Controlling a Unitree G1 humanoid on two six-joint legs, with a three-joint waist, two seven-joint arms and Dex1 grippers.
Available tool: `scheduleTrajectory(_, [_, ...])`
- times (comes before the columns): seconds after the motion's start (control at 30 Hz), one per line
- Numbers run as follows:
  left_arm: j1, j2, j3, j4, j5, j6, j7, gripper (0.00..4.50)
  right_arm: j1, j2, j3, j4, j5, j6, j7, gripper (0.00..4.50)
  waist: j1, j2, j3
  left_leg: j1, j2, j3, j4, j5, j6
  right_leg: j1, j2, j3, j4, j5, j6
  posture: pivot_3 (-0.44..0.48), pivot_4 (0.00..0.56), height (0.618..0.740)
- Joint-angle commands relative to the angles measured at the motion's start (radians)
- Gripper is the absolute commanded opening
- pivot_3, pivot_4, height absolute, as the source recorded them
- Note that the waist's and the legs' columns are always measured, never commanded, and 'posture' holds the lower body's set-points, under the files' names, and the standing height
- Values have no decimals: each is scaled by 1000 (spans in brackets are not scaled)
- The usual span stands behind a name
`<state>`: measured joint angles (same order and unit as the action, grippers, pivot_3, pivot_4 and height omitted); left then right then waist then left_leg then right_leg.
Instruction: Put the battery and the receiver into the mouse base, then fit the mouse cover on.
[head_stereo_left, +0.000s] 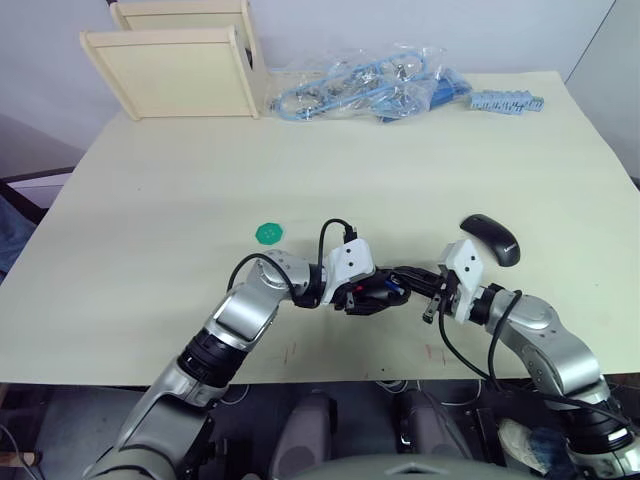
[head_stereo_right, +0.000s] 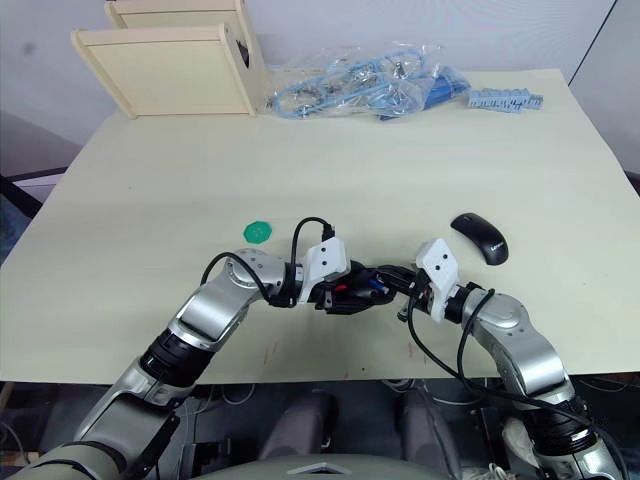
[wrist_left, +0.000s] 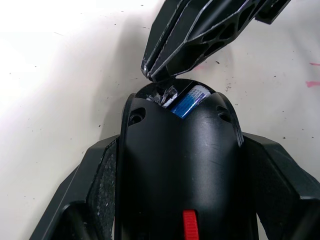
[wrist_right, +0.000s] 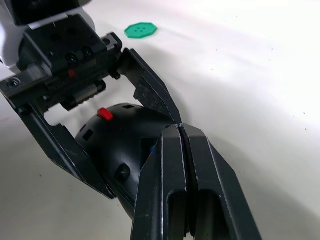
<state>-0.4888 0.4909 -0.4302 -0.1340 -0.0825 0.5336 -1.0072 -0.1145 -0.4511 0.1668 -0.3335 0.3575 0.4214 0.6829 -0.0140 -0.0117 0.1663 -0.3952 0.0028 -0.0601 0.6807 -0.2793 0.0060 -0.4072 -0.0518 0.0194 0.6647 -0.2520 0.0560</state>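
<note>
The right gripper (wrist_right: 181, 131), black fingers pressed together, touches its tips to the open rear of the black oval mouse base (wrist_left: 182, 165), clamped by the left gripper (head_stereo_left: 372, 296). A blue battery (wrist_left: 187, 101) lies inside. The glossy black mouse cover (head_stereo_left: 491, 239) rests on the pale table (head_stereo_left: 400, 160) beside the right arm
</note>
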Motion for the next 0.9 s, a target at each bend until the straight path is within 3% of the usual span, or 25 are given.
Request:
scheduleTrajectory(0.03, [18,11,-19,9,7,13,-5,2991,-5,1,-2,-20,-8,-30,13,18,0,0,0,0,0,0,0,0,0,0,0,0,0,0,0,0,150,740])
scheduleTrajectory(0.57, [23,6,-27,-30,4,43,3,2991,6,-1,50,87,-112,-42,8,18,-1,0,-1,2,0,1,0,0,0,1,0,1,0,0,0,0,150,740])
scheduleTrajectory(0.77, [12,7,-26,-19,3,45,-2,2991,-19,-26,87,107,-127,60,13,18,-4,-1,-2,14,0,1,-3,0,0,11,1,3,-1,0,0,0,150,740])
scheduleTrajectory(0.9, [12,9,-26,-19,4,45,-4,2991,-10,-4,14,45,-56,37,8,18,-3,-1,-3,16,0,0,-5,0,0,13,1,3,-2,0,0,0,150,740])
